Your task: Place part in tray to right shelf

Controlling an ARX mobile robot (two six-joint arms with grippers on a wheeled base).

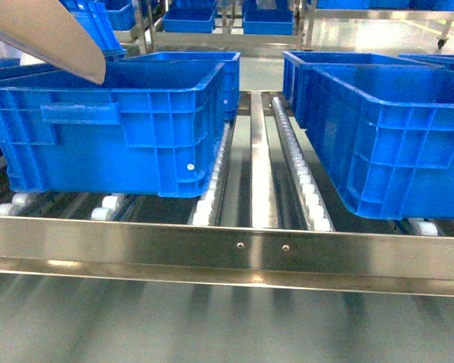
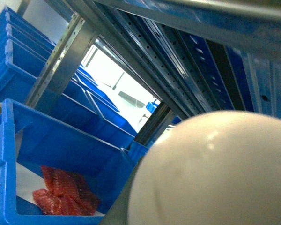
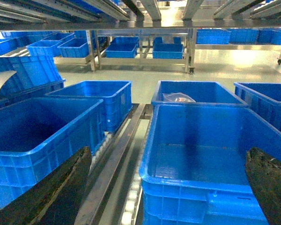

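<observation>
Currently we can see the part in two views, but whether it sits in the tray is unknown. We see the part as a pale beige edge at upper left in the head view, held above the near left crate (image 1: 113,128), and its rounded pale underside fills the left wrist view. That suggests our left arm carries it, but the left gripper itself is hidden, so we cannot tell how far it is closed; what it grips is most likely the part. Our right gripper (image 3: 168,187) hangs spread wide with nothing between the fingers (image 3: 61,187), held in front of the near right crate (image 3: 206,159), which looks empty. The right shelf (image 1: 227,246) is directly ahead, steel front rail close, white rollers (image 1: 310,197) showing between crates. Our read: approach is done, part is at shelf height; still left is getting the part down onto the shelf.
</observation>
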